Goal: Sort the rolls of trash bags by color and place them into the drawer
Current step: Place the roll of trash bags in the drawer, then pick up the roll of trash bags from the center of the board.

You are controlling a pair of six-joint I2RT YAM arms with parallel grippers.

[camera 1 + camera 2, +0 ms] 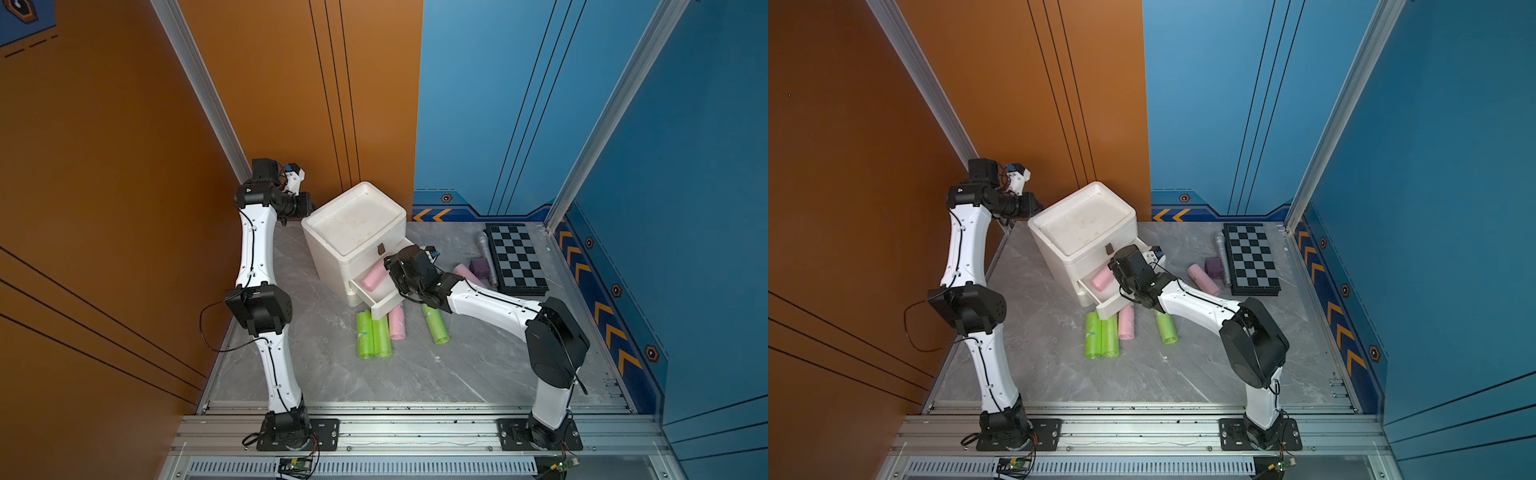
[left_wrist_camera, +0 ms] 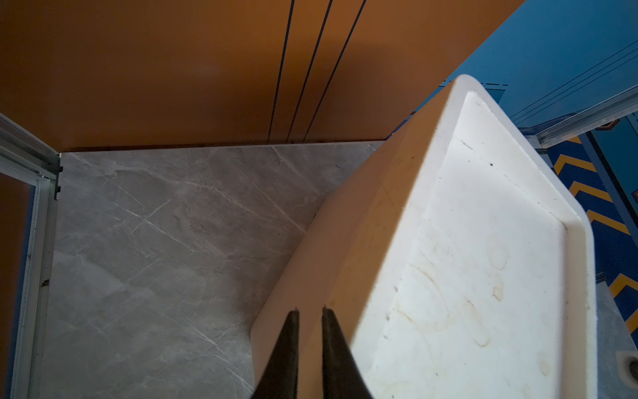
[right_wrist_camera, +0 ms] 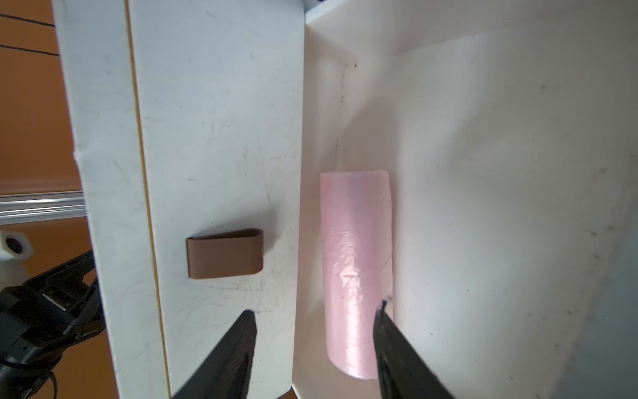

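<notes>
A white cabinet (image 1: pixel 353 220) stands at the back with its lower drawer (image 1: pixel 384 305) pulled out. One pink roll (image 3: pixel 357 259) lies inside the drawer along its wall, also seen in both top views (image 1: pixel 374 274) (image 1: pixel 1102 277). My right gripper (image 3: pixel 316 309) hovers just above it, open, one finger far off the roll and nothing held. In front of the drawer lie two green rolls (image 1: pixel 365 334) (image 1: pixel 381 336), a pink roll (image 1: pixel 397 322) and a third green roll (image 1: pixel 435 324). Another pink roll (image 1: pixel 467 274) lies to the right. My left gripper (image 2: pixel 310 309) is shut and empty beside the cabinet's back left corner.
A folded chessboard (image 1: pixel 517 259), a grey microphone (image 1: pixel 486 257) and a purple cube (image 1: pixel 478 268) sit at the back right. A brown pull tab (image 3: pixel 224 254) is on the closed upper drawer front. Orange and blue walls enclose the marble table.
</notes>
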